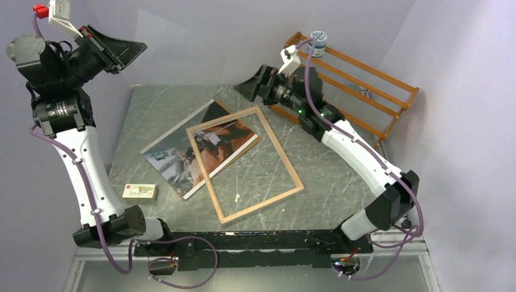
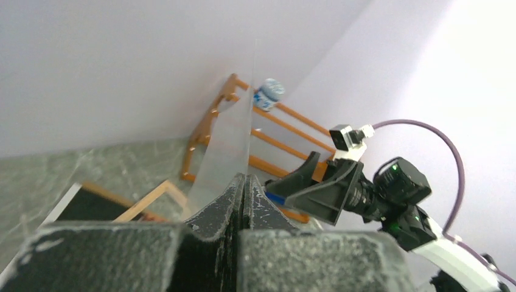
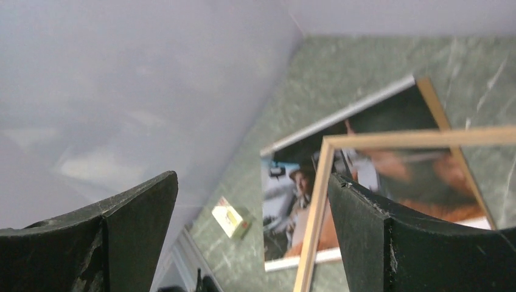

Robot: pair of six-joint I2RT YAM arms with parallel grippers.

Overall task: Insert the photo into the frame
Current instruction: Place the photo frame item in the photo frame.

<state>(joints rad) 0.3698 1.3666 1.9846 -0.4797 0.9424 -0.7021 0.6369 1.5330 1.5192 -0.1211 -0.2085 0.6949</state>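
**Clear sheet held up high, photo flat under the frame**

Close to the arms, a little box [image 1: 140, 191] sits on the table [image 1: 322, 152], just left of the photo. The photo [image 1: 173, 159] lies face up in the middle. The frame [image 1: 261, 205] lies wood side up and turned a bit, across the photo's right part. The edge of a brown board [image 1: 223, 107] peeks out at the photo's far side. Farther back on the right stands a rack [image 1: 365, 85] with a small jar [image 1: 317, 42] on top.

The left arm reaches up high at the far left. The left gripper [image 2: 243, 182] is pinched tight on a clear sheet [image 2: 226, 143], which stands up in the air. The right arm stretches to the table's far edge, in front of the rack. The right gripper [image 3: 252, 182] hangs over the table, jaws spread wide with nothing between them.
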